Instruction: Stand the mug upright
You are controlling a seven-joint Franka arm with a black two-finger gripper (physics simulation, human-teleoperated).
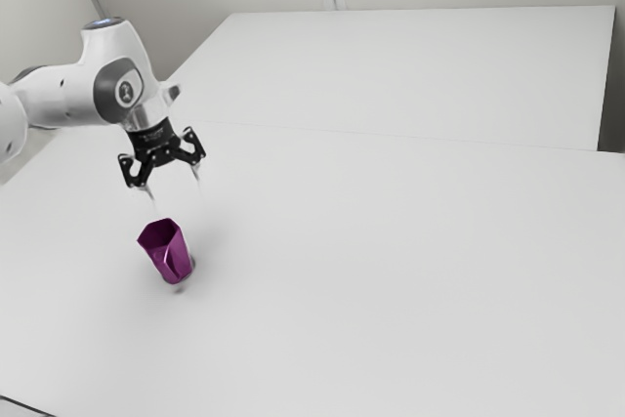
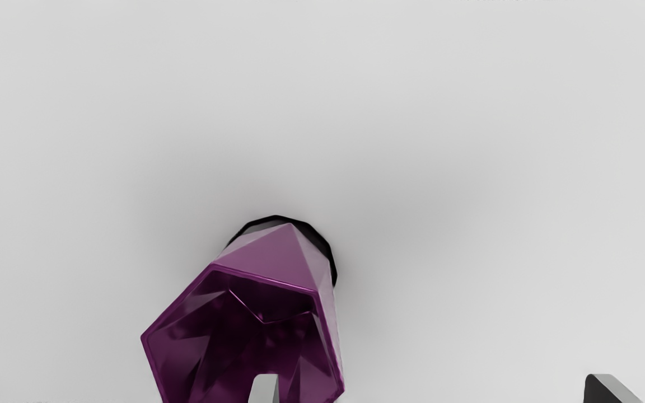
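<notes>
A broad, plain, pale grey-white table [image 1: 410,280] spread across most of the exterior view, a faint seam running over its upper part. Left of centre in that frame, the purple faceted mug [image 1: 176,263] stood upright on the surface, open mouth upward. In the wrist view, soft shadow lay on the tabletop around its dark base [image 2: 325,249].

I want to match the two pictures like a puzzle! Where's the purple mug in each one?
Exterior view: the mug is toward the exterior view's left, on the white table, below the end effector.
Wrist view: its open rim faces the camera; one fingertip overlaps the opening, the other is off to the mug's side.
Shared landmark: the end effector's two spread fingers, near the mug's open end.
</notes>
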